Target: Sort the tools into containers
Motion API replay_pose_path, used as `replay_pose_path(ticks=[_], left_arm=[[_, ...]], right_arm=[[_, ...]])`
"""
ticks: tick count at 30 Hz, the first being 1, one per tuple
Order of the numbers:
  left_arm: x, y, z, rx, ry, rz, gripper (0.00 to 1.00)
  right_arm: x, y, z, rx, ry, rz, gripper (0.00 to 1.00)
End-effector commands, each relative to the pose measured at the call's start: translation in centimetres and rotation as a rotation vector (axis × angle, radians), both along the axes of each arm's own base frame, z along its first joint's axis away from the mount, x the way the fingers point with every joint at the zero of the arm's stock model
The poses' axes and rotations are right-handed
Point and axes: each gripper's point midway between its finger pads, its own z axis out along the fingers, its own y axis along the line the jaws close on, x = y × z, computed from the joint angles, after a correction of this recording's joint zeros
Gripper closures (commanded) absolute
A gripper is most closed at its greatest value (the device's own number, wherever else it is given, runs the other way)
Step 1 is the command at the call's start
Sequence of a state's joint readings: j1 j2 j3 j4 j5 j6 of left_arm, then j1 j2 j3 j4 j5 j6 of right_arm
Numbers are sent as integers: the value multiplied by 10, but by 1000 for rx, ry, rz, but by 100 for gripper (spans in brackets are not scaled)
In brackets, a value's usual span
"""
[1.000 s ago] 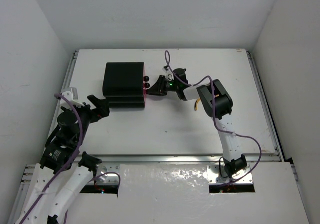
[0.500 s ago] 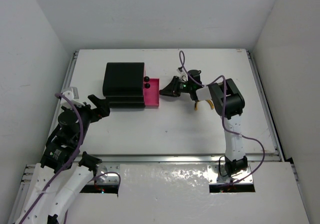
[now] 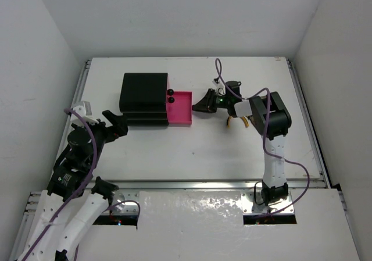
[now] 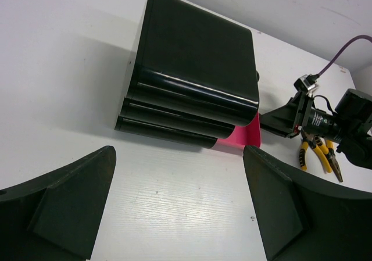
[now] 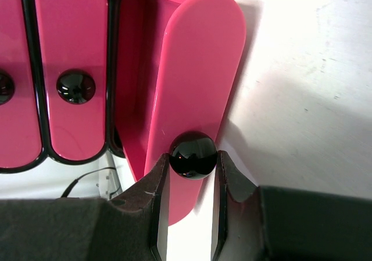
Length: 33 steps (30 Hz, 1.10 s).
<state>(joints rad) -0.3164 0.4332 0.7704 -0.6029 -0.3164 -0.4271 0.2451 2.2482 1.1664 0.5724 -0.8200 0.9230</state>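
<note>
Holding: my right gripper (image 5: 192,160) clamped on the knob (image 5: 193,154) of the lowest drawer (image 5: 197,69), drawn out from the chest (image 3: 143,92). Left gripper (image 4: 180,206) spread, empty, beside the chest. Pliers (image 4: 317,150) beyond the drawer. I'd pull straight, level, stopping before it slips free

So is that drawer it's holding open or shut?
Open. The drawer sticks out of the chest, pink inside showing; right gripper pinches its knob.

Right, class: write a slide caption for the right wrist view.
Right gripper clamps the round black knob of the open pink drawer.
</note>
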Motion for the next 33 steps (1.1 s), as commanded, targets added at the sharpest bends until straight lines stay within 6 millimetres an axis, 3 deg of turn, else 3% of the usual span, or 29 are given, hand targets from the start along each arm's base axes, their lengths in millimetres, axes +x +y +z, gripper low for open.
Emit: replay_pose_path(ticks=[1, 11, 13, 14, 17, 19, 21, 22, 23, 25, 28, 31, 33], left_arm=[[4, -4, 10, -7, -38, -17, 11], [3, -4, 10, -7, -38, -17, 11], [3, -4, 10, -7, -39, -17, 11], [3, -4, 10, -7, -39, -17, 11], [4, -5, 10, -7, -38, -18, 11], [4, -4, 10, -7, -38, -17, 11], [3, -4, 11, -8, -42, -17, 11], [3, -4, 10, -8, -42, -17, 11], [3, -4, 11, -9, -44, -17, 11], [2, -4, 11, -10, -47, -17, 11], [2, -4, 12, -11, -48, -18, 11], [2, -4, 12, -10, -48, -20, 11], [2, -4, 11, -9, -46, -20, 11]], right_arm=[[9, -7, 14, -29, -67, -9, 79], [9, -11, 17, -52, -73, -10, 78], [9, -9, 23, -41, -82, 8, 70], [7, -9, 25, -43, -83, 15, 59], [9, -16, 36, -108, -105, -4, 54], [19, -27, 50, -194, -142, -65, 51], [13, -51, 48, -351, -80, -144, 48], [20, -59, 54, -391, -113, -188, 47], [9, -73, 45, -476, -52, -211, 46], [6, -101, 45, -620, -34, -301, 46], [-24, -140, 35, -860, 41, -301, 43], [-41, -159, 28, -989, 86, -240, 40], [-33, -167, 29, -1054, 64, -201, 39]])
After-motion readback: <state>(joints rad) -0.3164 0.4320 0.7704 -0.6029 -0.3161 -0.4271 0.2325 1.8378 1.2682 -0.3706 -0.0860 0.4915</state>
